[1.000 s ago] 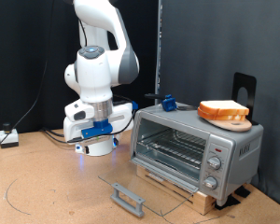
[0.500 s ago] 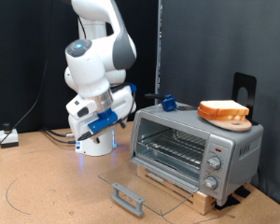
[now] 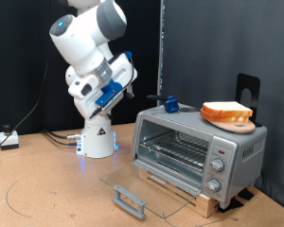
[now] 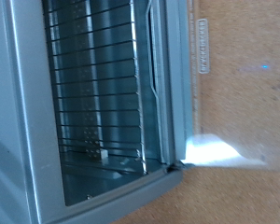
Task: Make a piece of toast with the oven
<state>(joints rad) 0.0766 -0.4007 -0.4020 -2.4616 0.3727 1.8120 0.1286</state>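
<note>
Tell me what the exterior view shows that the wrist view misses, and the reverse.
Only the exterior view shows the arm raised at its left, the gripper hanging above and beside the oven, two stacked bread slices on a wooden disc on the oven's top, and the knobs on its panel. Only the wrist view looks closely down into the oven's cavity, with the bars of the wire rack running across it; no gripper fingers show there. Both share the oven with its glass door folded down open, and the brown surface beneath.
</note>
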